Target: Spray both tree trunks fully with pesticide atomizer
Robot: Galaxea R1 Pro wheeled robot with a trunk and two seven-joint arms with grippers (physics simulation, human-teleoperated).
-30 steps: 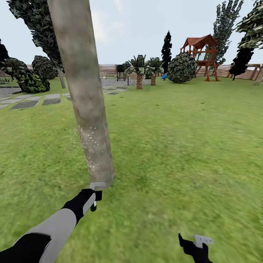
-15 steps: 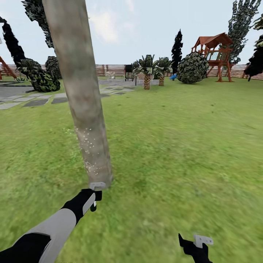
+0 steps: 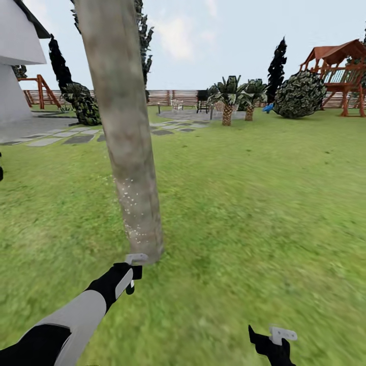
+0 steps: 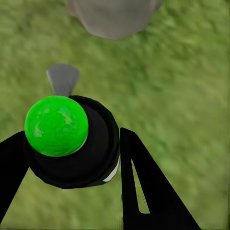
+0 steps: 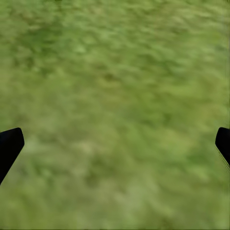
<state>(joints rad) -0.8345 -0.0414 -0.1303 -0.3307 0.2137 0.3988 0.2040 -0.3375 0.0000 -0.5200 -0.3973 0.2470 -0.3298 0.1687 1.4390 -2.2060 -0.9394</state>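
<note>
Whole head view has swung left vs. a sec ago: white house (image 3: 18, 61) now in at the far edge, playset (image 3: 338, 68) pushed toward the opposite edge, so it's the camera/base turning, not the things; arms sit the same in view. Left gripper (image 3: 131, 267) is low by the foot of the tree trunk (image 3: 127, 127), just beside it, jaws clenched on the pesticide atomizer (image 4: 79, 143), black body w/ green cap, nozzle aimed at the trunk base. Pesticide (image 3: 131, 208) shows as white specks on the lower trunk only; upper part looks bare. Right gripper (image 3: 272, 343) hangs over grass (image 3: 254, 203), jaws released, nothing betw. them. Judgement: spraying of this tree is partway. To do it well, keep nozzle near & pointed square at the trunk, then raise the arm gradually so specks climb w/o gaps, and work round the sides too.
</note>
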